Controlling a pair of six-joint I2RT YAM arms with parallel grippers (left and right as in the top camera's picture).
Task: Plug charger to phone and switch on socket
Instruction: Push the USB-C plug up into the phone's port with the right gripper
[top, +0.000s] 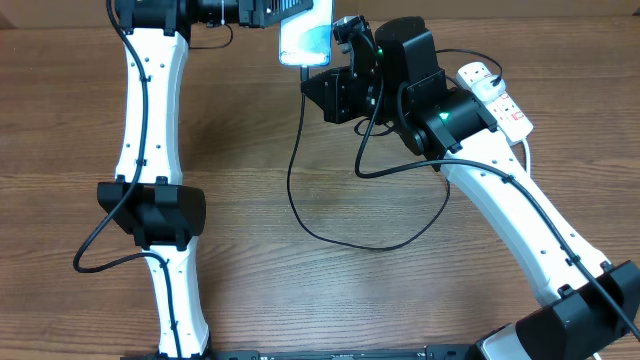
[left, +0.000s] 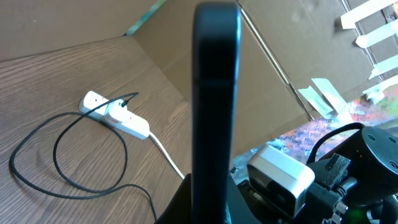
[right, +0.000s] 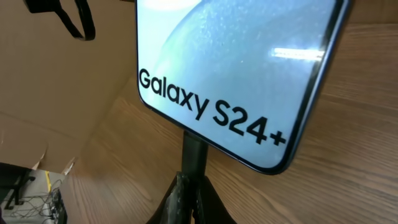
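- The phone (top: 305, 35) is being held clear of the counter (top: 250, 280) at 12 o'clock by the left gripper (top: 278, 14), which is being closed on it, screen lit.
- The charger (right: 194, 151) is being pinched at its connector tip by the right gripper (right: 186, 198), with the fingers drawn nearly together. The tip is being pressed against the phone's bottom edge, though it cannot be told whether it is seated.
- The cable's slack is being left looped across the counter's centre.
- The socket (top: 497, 97) is being rested at 2 o'clock, with a white plug in one outlet.
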